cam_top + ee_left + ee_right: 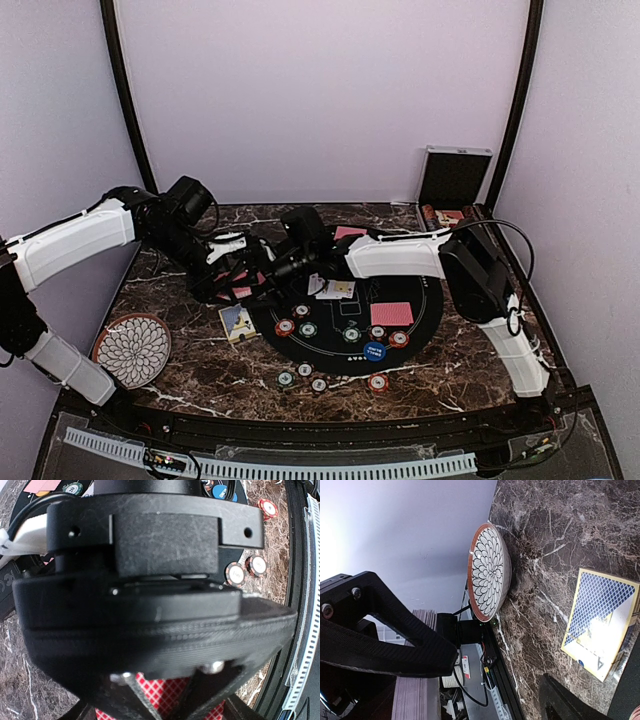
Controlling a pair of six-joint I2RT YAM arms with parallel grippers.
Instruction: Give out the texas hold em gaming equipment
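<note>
My left gripper (234, 280) hovers left of the black round mat (430, 300), shut on a red-backed playing card (165, 692) whose checked back shows between its fingers. My right gripper (268, 270) reaches across from the right and sits right in front of the left one. Its black body fills most of the left wrist view. In the right wrist view the right gripper (497, 675) is open with nothing between its fingers. Several poker chips (351, 334), a blue button disc (374, 351) and a red-backed card (391, 314) lie on the mat. Four chips (305, 377) sit nearer than the mat.
A white flower-patterned plate (132, 349) rests at the near left of the marble table (180, 385), shown on edge in the right wrist view as plate (490, 572). A blue-and-yellow card box (237, 322) lies beside the mat. The open chip case (455, 180) stands at the back right.
</note>
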